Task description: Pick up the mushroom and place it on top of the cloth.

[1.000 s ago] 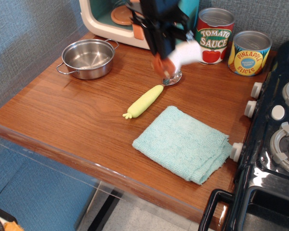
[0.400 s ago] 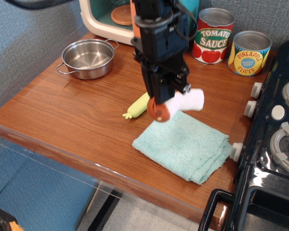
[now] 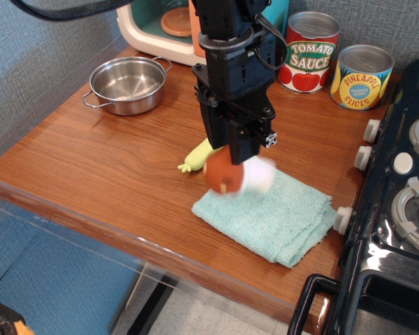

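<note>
The mushroom (image 3: 223, 176), with a reddish-brown cap and white stem, shows blurred just below my gripper (image 3: 241, 158), over the far left corner of the light teal cloth (image 3: 276, 216). It is on its side, cap to the left, and looks loose from the fingers, still falling above the cloth. My gripper hangs straight down over that corner; its black body hides most of the jaws, which appear parted and empty.
A yellow-green spoon handle (image 3: 195, 157) lies just left of the cloth, partly behind the gripper. A steel pot (image 3: 128, 84) stands at the back left. Tomato sauce (image 3: 311, 52) and pineapple (image 3: 362, 77) cans stand at the back right. A toy stove (image 3: 398, 195) borders the right.
The gripper carried the mushroom from near the cans forward and down to the cloth's corner. The mushroom has now dropped below the fingertips and turned.
</note>
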Controlling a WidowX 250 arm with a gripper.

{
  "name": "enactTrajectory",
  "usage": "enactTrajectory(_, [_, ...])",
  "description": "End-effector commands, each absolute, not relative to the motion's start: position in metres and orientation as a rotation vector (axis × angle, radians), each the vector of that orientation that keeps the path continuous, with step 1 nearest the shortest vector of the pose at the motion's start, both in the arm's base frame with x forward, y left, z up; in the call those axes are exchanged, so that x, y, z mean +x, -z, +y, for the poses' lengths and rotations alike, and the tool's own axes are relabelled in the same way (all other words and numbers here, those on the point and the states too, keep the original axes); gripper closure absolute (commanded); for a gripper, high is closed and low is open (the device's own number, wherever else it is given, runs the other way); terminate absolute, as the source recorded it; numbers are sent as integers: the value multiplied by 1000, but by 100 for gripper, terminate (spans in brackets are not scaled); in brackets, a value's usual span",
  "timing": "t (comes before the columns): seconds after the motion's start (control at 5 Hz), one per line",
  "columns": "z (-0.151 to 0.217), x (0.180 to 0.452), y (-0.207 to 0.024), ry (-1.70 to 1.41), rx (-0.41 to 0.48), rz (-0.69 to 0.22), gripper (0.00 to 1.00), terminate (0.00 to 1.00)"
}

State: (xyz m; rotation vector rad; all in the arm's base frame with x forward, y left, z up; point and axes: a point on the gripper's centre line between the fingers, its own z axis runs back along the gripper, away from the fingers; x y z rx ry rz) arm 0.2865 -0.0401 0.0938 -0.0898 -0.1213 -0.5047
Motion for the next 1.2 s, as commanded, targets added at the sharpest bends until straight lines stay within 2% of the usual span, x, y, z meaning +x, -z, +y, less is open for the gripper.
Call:
enactTrajectory(0.0, [-35,291,-130,469,-101,-225,0,0])
enactTrajectory(0.2, [-19,292,-167,334,-81,-321,0,0])
enactTrajectory(0.4, [-3,297,-170,257,-57,-317,0,0])
enactTrajectory(0.6, [9,306,-157,221,20,-298,0,0])
enactTrajectory(0.8, [9,306,-157,221,20,-298,0,0])
enactTrajectory(1.0, [9,306,-157,221,20,-298,0,100])
